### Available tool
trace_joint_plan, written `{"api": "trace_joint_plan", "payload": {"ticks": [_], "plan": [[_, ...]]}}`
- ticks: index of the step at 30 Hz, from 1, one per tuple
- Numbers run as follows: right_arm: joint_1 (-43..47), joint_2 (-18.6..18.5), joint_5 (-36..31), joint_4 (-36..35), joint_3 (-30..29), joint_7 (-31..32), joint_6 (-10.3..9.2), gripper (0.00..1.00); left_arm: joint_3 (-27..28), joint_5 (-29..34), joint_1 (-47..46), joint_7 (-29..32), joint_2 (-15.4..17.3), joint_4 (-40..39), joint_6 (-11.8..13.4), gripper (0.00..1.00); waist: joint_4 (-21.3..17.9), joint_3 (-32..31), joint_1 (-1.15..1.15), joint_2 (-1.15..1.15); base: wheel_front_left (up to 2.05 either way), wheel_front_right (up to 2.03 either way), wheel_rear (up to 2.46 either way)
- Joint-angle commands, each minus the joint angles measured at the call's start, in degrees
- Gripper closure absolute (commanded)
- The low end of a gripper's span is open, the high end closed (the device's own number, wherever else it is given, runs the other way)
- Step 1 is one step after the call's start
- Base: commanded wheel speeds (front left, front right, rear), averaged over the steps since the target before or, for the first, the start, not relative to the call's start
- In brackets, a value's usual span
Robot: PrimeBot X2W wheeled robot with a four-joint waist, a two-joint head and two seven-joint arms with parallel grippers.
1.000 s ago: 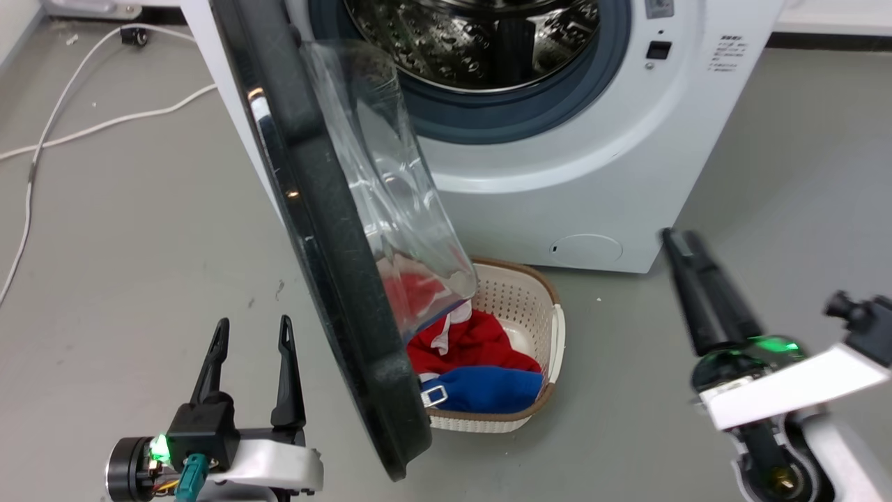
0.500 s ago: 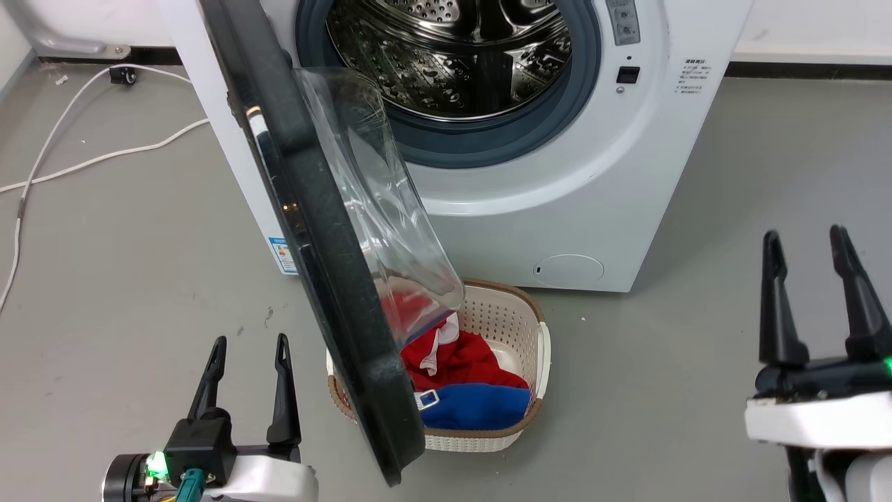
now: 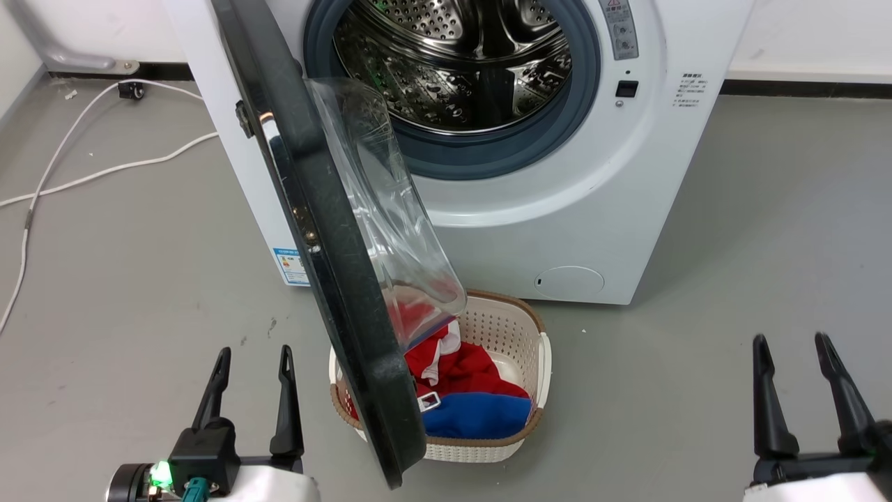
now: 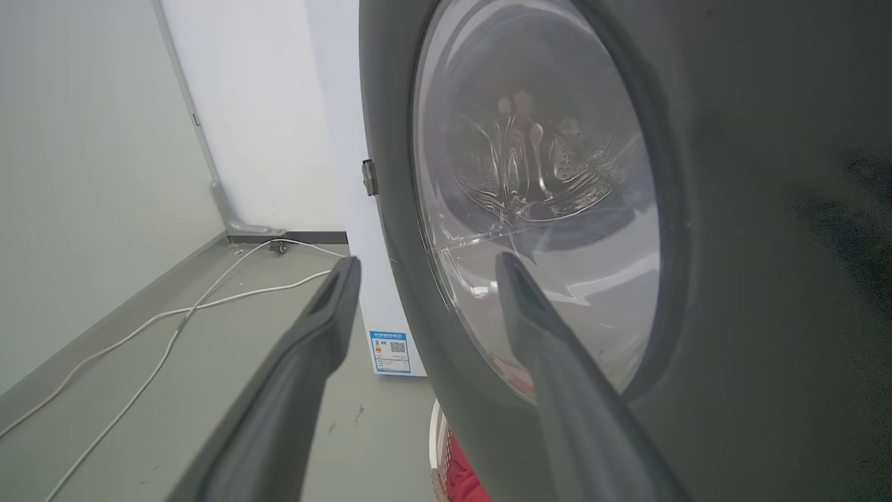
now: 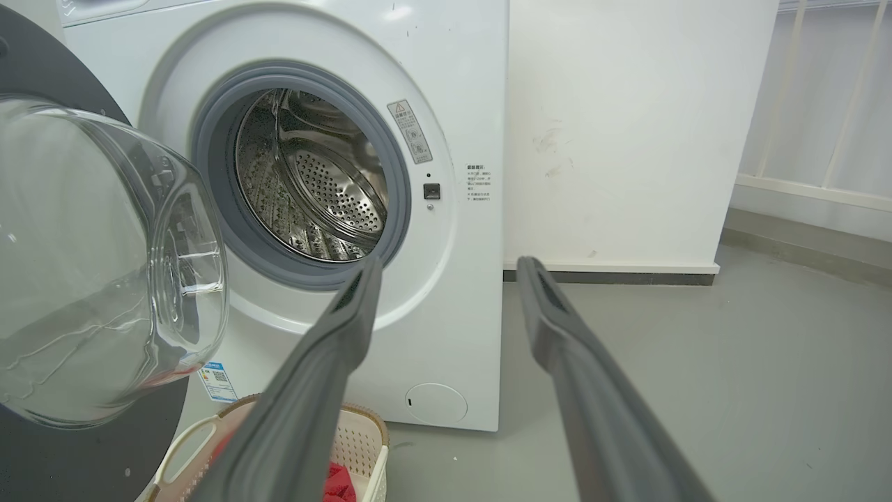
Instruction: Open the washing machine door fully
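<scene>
You see the door [image 3: 334, 279] swung out from the left side of the washer [image 3: 557, 223]. Its edge points at your head camera and its glass bowl faces the drum [image 3: 467, 63]. The picture edge cuts off its top. Its low end hides the left part of the basket [image 3: 505, 324] and some of the red and blue clothes [image 3: 481, 369]. Your left pincer [image 3: 255, 352] is wide and empty, near the door's left. Your right pincer [image 3: 791, 339] is wide too, well apart on the right.
</scene>
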Motion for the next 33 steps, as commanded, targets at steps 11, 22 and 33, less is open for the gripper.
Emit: {"api": "trace_joint_plan", "payload": {"ticks": [11,22,33], "plan": [[4.21,0.17,3.51,0.18,1.1,-0.12,-0.01,0.0,0.07,-1.05,2.07,-0.16,0.0,0.56,-0.5,0.0,-0.65,-1.53,0.0,0.0,0.0,0.0,0.0],[4.71,0.17,3.57,0.89,1.82,-0.12,-0.01,0.0,0.11,-2.27,2.25,-0.16,0.0,1.3,-0.35,1.0,-0.67,-2.17,0.0,0.0,0.0,0.0,0.0],[4.51,0.18,4.01,1.12,1.95,-0.12,-0.01,0.0,4.38,-1.8,-1.4,-0.16,0.34,-5.11,0.32,1.0,-0.48,-2.85,0.0,0.0,0.0,0.0,0.0]]}}
